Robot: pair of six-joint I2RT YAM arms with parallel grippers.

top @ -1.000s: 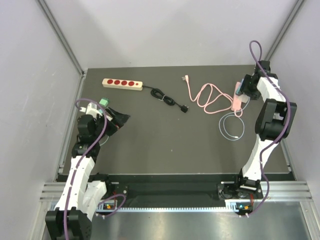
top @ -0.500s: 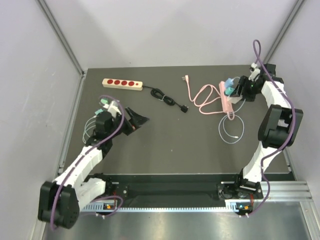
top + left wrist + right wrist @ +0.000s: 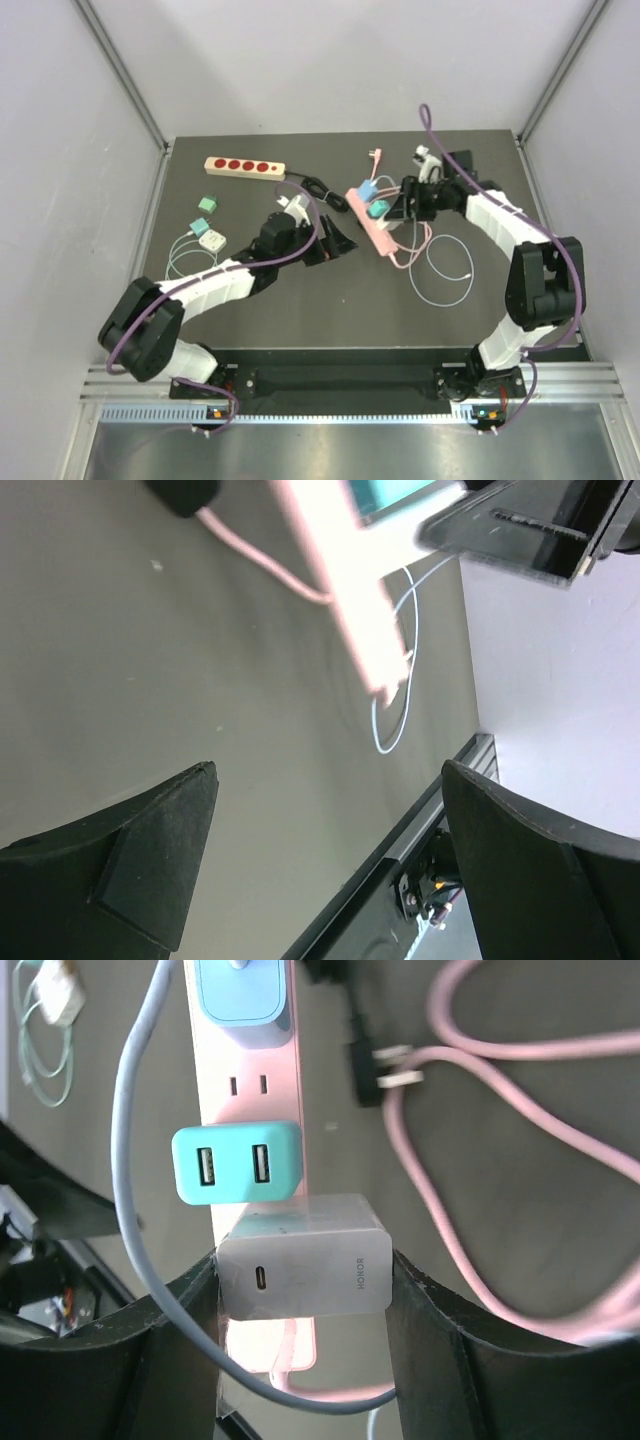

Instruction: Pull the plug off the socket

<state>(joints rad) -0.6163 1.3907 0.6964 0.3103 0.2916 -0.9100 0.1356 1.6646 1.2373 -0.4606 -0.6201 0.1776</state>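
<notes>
right gripper [image 3: 303, 1260]: is clamping the white plug [image 3: 305, 1282], with one finger pressing on each of its two flanks.
white plug: is sitting on the face of the pink power strip [image 3: 248, 1090], right between the right fingers and just beside the teal USB adapter [image 3: 237, 1164]. Whether its pins are fully seated cannot be told.
pink power strip: is hanging slantwise above the dark table [image 3: 300, 300] near the middle, between the two grippers in the top view. It is also carrying a pale blue plug [image 3: 240, 1000] at the end far from the wrist camera.
left gripper [image 3: 330, 860]: is hanging with its fingers spread wide and gripping nothing. It is hovering over bare table near the strip's end, apart from it.
pink cable [image 3: 520, 1160]: is coiling on the table to the strip's right in the right wrist view.
lilac cable [image 3: 445, 272]: is looping on the table near the strip's near end.
beige power strip [image 3: 245, 167]: is lying at the far left of the table, well apart from both grippers, with a black cord [image 3: 325, 192] trailing from it.
loose chargers: a small green adapter [image 3: 207, 203] and a white charger [image 3: 211, 240] are resting at the table's left side.
</notes>
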